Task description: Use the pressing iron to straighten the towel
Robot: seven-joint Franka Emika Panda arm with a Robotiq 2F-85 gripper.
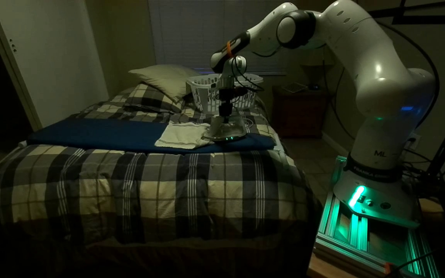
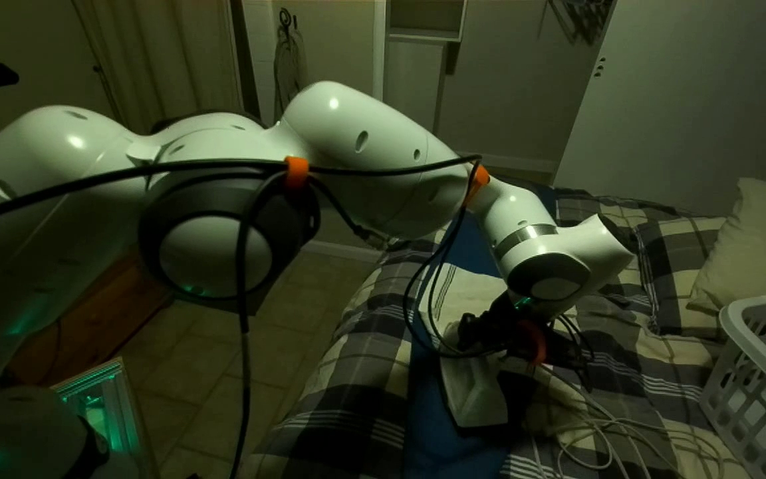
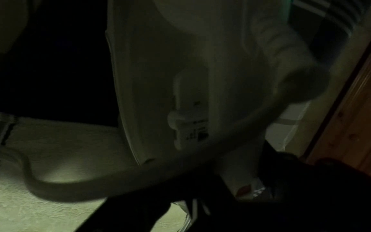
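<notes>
The pressing iron (image 1: 222, 134) is a pale, greyish wedge with small green lights. It is held soleplate down at the right end of the dark blue cloth and is beside or just over the towel's edge. It also shows in an exterior view (image 2: 475, 394) and close up in the wrist view (image 3: 153, 74). The cream towel (image 1: 182, 136) lies on the blue cloth with striped borders; it also shows in the wrist view (image 3: 60, 158). My gripper (image 1: 225, 110) is above the iron. In the dark wrist view its black fingers (image 3: 237, 170) close on both sides of the handle. The soleplate is hidden.
The dark blue cloth (image 1: 91, 131) lies across the plaid bedspread (image 1: 149, 189). A white lattice basket (image 1: 205, 92) and a pillow (image 1: 168, 77) are behind. The iron's pale cord (image 2: 599, 426) loops over the bed and crosses the wrist view. A wooden nightstand (image 1: 298, 112) stands beyond.
</notes>
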